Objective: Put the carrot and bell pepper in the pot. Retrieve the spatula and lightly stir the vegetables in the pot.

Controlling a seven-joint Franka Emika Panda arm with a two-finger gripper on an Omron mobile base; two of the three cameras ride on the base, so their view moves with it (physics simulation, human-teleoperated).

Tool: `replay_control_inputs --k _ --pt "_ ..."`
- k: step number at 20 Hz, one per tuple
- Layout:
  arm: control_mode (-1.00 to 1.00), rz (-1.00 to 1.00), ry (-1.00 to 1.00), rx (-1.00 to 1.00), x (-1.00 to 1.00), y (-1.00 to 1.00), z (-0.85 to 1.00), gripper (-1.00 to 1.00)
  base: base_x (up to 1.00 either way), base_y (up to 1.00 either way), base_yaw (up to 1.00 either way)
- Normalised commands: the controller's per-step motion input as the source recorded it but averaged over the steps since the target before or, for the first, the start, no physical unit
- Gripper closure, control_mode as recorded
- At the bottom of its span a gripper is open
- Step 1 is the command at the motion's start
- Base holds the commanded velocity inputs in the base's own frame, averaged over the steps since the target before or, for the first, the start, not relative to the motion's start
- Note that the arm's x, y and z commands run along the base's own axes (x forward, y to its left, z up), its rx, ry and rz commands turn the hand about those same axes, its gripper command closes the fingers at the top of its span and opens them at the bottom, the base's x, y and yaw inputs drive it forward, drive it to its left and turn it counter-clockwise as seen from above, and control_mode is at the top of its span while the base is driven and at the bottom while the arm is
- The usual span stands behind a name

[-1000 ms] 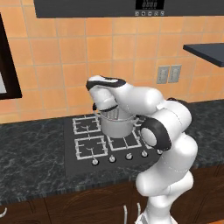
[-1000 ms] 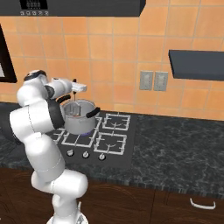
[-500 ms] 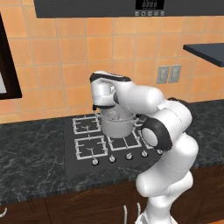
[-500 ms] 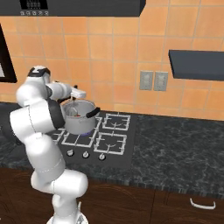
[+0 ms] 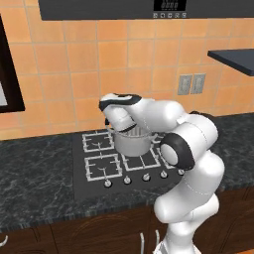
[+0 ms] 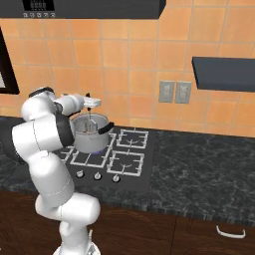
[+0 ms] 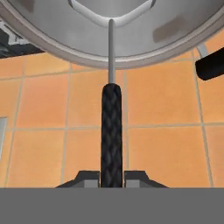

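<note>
Orange wall tiles back a dark marbled counter (image 5: 39,191) whose inset stove (image 5: 106,163) carries the pot (image 5: 131,141) on the centre burner. From the right base view, the gripper (image 6: 88,105) hangs over the pot (image 6: 89,133), lower than half a second ago. Hand view: the spatula (image 7: 111,118), clamped between the fingertips (image 7: 89,178), runs lengthwise away from the hand, its blade inside the pot (image 7: 52,41).

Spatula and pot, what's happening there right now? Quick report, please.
Jaws shut on the spatula handle. Blade end reaches down into the pot on the stove's burner. Vegetables not visible from here. Nothing in the way.
</note>
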Motion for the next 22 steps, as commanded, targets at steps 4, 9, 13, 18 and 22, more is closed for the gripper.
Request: replay_control_inputs --k 4,9,13,18,22 --pt "-1.0 -0.02 -0.21 -0.03 -0.09 0.1 -0.98 1.0 0.0 0.0 0.0" --pt "-1.0 0.0 -0.09 0.02 -0.4 0.5 -0.83 1.0 0.0 0.0 0.0" --pt "-1.0 0.0 -0.23 0.07 0.24 0.34 -0.37 1.0 0.0 0.0 0.0" --pt "-1.0 0.0 -0.32 0.04 0.5 0.01 -0.3 1.0 0.0 0.0 0.0" --pt "-1.0 0.04 -0.3 0.03 -0.18 0.0 -0.67 1.0 0.0 0.0 0.0"
